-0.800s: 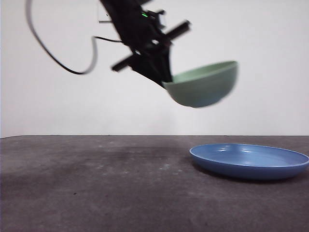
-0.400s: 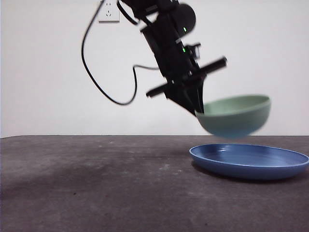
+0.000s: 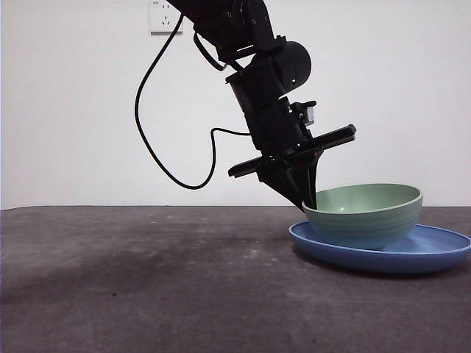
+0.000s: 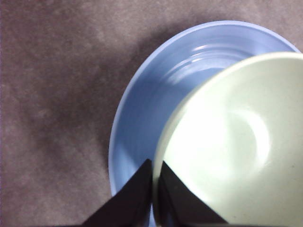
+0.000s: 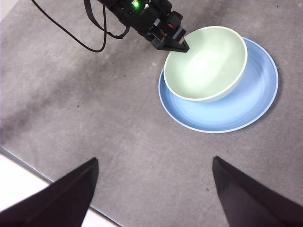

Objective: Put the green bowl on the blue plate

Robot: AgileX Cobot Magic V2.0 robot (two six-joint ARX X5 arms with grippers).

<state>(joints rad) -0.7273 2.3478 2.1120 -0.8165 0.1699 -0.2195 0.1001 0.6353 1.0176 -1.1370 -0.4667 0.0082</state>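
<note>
We see the left pincer (image 4: 152, 189) clamped on the green bowl's (image 3: 363, 213) rim; the bowl sits on the blue plate (image 3: 434, 250). The right pincer (image 5: 154, 189) hangs spread wide.

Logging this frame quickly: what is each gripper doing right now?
Left gripper: shut on the green bowl's rim, bowl sitting on the blue plate.
Right gripper: open, holding nothing, raised above the table.
</note>
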